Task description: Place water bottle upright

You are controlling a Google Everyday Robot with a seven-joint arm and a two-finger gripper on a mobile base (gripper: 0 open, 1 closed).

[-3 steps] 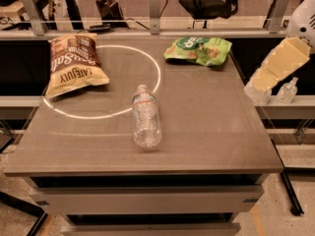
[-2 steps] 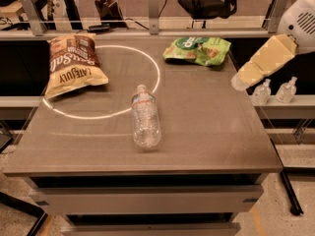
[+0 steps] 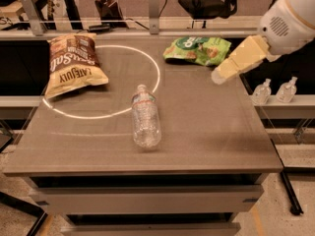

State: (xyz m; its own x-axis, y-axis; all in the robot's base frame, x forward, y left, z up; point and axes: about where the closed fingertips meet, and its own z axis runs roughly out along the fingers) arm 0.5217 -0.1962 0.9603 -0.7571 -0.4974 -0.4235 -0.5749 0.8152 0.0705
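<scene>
The water bottle [image 3: 145,117] is clear ribbed plastic with a white cap and a pale label band. It lies on its side near the middle of the table [image 3: 216,132], cap pointing away from me. My gripper [image 3: 219,75] comes in from the upper right on a white arm and hangs over the table's right part, just below the green bag. It is well to the right of the bottle and apart from it, with nothing seen in it.
A tan and brown chip bag [image 3: 74,63] lies at the back left. A green snack bag [image 3: 197,49] lies at the back right. Two small pump-top bottles [image 3: 274,90] stand on a shelf beyond the right edge. A bright ring of light [image 3: 156,68] marks the tabletop.
My arm and gripper have swung left, from beyond the table's right edge to over its right part. The bottle and bags have not moved.
</scene>
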